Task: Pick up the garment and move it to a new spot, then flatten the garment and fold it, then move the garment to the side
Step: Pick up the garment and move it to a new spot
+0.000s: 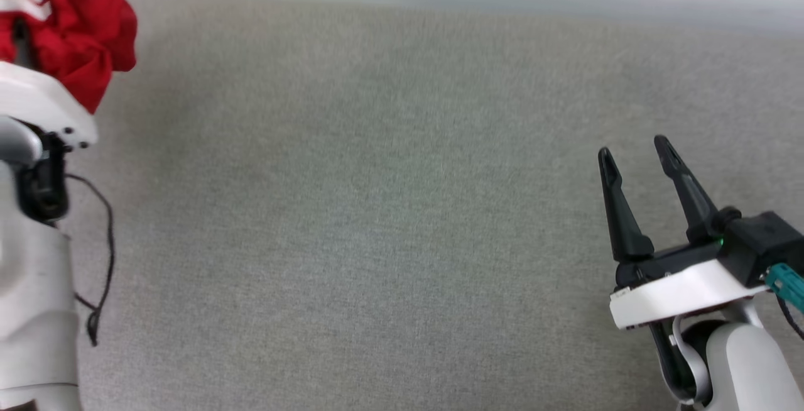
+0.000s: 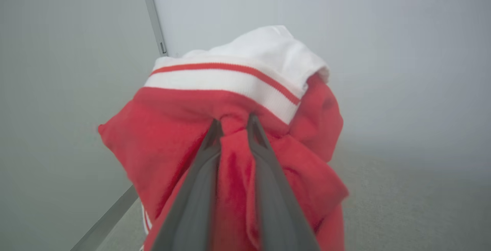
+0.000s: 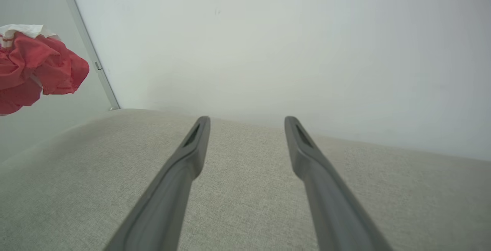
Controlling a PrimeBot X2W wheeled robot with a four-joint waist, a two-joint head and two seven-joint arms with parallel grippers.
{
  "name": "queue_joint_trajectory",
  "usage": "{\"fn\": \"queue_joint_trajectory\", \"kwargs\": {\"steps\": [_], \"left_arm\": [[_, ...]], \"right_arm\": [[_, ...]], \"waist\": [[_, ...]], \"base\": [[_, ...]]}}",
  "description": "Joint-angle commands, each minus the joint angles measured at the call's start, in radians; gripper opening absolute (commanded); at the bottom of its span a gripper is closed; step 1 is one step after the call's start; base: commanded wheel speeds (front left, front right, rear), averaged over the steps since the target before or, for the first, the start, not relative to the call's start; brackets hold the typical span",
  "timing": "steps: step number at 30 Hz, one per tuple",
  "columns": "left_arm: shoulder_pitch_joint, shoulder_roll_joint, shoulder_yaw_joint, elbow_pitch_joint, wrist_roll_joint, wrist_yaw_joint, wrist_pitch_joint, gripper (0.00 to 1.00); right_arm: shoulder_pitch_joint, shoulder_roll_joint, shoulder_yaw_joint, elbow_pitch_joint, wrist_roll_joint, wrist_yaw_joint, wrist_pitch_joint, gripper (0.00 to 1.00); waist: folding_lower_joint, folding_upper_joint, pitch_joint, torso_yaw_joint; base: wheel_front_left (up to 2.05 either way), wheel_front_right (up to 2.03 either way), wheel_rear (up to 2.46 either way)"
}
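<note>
Holding: left gripper (image 2: 234, 120) clenched on garment (image 2: 172, 136), bunched, no clear long axis
Idling: right gripper (image 1: 634, 148) spread, empty, well right of garment

Right tool (image 1: 632, 145): two long black tapered fingers (image 1: 619, 210), black housing (image 1: 763, 241) with green light (image 1: 720, 242), white curved plate (image 1: 678, 295), teal connector (image 1: 785, 282). Left forearm (image 1: 31, 298) glossy white, black joint (image 1: 41, 185), thin black cable (image 1: 108, 254) looping alongside.
</note>
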Motion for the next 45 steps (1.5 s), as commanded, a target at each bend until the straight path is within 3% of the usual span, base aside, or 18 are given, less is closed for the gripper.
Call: {"fn": "queue_joint_trajectory", "kwargs": {"steps": [1, 10, 21, 26, 31, 32, 33, 34, 39, 45], "left_arm": [[-0.007, -0.012, -0.005, -0.007, 0.000, -0.003, -0.020, 0.00], [0.087, -0.134, -0.122, -0.075, 0.031, -0.036, -0.112, 0.00], [0.252, -0.298, -0.331, -0.130, 0.010, -0.090, -0.088, 0.00], [0.361, -0.320, -0.453, -0.108, -0.052, -0.093, -0.084, 0.00], [0.454, -0.323, -0.613, -0.091, -0.136, -0.063, -0.086, 0.00], [0.460, -0.322, -0.639, -0.088, -0.138, -0.055, -0.088, 0.12], [0.465, -0.322, -0.662, -0.091, -0.145, -0.049, -0.095, 0.60], [0.473, -0.323, -0.682, -0.096, -0.157, -0.043, -0.101, 1.00], [0.449, -0.323, -0.726, -0.136, -0.183, -0.013, -0.170, 1.00], [0.443, -0.322, -0.702, -0.220, -0.183, 0.061, -0.293, 1.00]], "right_arm": [[0.015, 0.006, -0.005, -0.002, 0.000, -0.001, 0.004, 1.00], [0.082, 0.022, -0.017, 0.008, 0.001, -0.001, 0.023, 1.00], [0.128, 0.028, -0.021, 0.011, 0.007, -0.001, 0.043, 1.00], [0.143, 0.029, -0.025, 0.005, 0.011, -0.001, 0.046, 1.00], [0.145, 0.029, -0.032, 0.002, 0.023, -0.001, 0.040, 1.00], [0.143, 0.029, -0.035, 0.002, 0.024, -0.001, 0.038, 1.00], [0.142, 0.028, -0.037, 0.003, 0.026, -0.001, 0.036, 1.00], [0.139, 0.029, -0.036, 0.003, 0.027, -0.001, 0.036, 1.00], [0.137, 0.028, -0.040, 0.010, 0.022, -0.001, 0.038, 1.00], [0.159, 0.028, -0.053, 0.009, 0.010, -0.001, 0.052, 1.00]], "waist": [[0.0000, 0.0000, -0.044, -0.012], [0.0000, 0.0000, -0.133, -0.108], [0.0000, 0.0000, -0.158, -0.259], [0.0000, 0.0000, -0.140, -0.299], [0.0000, 0.0000, -0.115, -0.305], [0.0000, 0.0000, -0.111, -0.302], [0.0000, 0.0000, -0.109, -0.297], [0.0000, 0.0000, -0.107, -0.293], [0.0000, 0.0000, -0.125, -0.258], [0.0000, 0.0000, -0.171, -0.211]], "base": [[0.00, 0.00, 0.00], [0.00, 0.00, 0.00], [0.00, 0.00, 0.00], [0.00, 0.00, 0.00], [0.00, 0.00, 0.00], [0.00, 0.00, 0.00], [0.00, 0.00, 0.00], [0.00, 0.00, 0.00], [0.00, 0.00, 0.00], [0.00, 0.00, 0.00]]}}
